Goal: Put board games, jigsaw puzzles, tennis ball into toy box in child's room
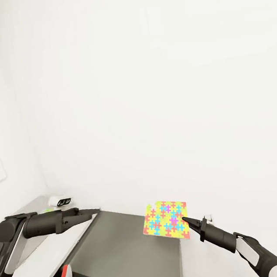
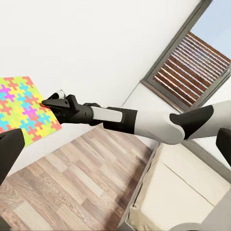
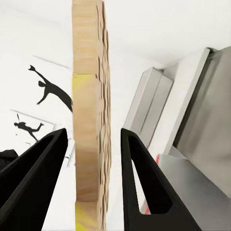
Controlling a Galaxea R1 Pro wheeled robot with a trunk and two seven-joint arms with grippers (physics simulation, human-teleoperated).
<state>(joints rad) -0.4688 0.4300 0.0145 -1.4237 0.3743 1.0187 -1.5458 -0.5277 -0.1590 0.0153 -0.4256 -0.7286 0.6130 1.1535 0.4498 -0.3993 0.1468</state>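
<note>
the table (image 1: 123,250) took up the lower part of the head view, its pale top running along the left wall and its lower dark top meeting it in the corner. no toy box could be made out on it, so the drop point was presumably somewhere outside the shot. the bed (image 2: 187,187) lay beyond the wood floor in the left wrist view, under a dark-framed window.

the right arm reached in from the lower right with the right gripper (image 1: 185,221) pinching the middle of the right edge of a puzzle (image 1: 165,220), which hung above the far edge of the dark top, tilted and facing the head camera. in the right wrist view the slab (image 3: 90,120) stood edge-on between the two black fingers (image 3: 144,183), showing its plain wood-coloured edge. holding it by one edge, well off the surface, probably kept it clear of the table while it was carried toward the box.

the left gripper (image 1: 89,212) hovered over the pale top with nothing in it, its fingers wide open, likely parked out of the way. a small white-and-black object (image 1: 60,201) sat in the far corner behind it, too small to name.
</note>
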